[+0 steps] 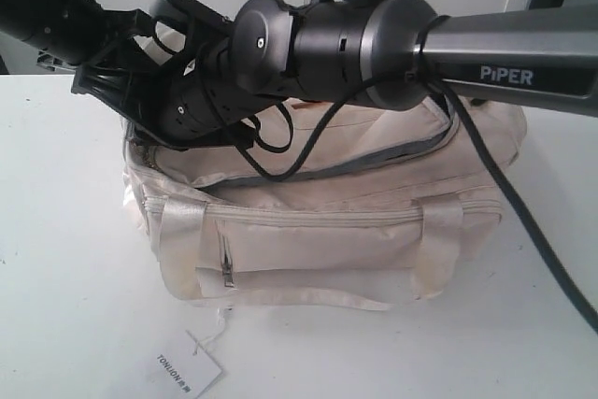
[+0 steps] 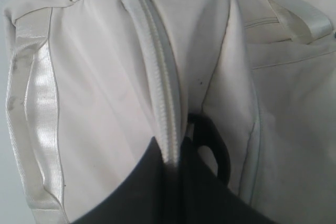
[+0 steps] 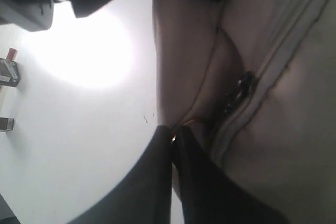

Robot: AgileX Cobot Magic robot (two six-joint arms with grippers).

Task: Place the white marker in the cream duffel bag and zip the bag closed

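The cream duffel bag lies on the white table, and its curved top zipper gapes a little, showing grey lining. The left gripper is shut on the white zipper tape at the bag's end. My right arm reaches across the bag to its left end. There the right gripper is shut, with a glint of the gold ring pull between its fingertips. The dark zipper slider sits just beyond them. The white marker is out of view.
A white hang tag lies on the table in front of the bag. The right arm's black cable drapes over the bag's right end. The two arms crowd together over the bag's left end. Small items stand at the table's edge.
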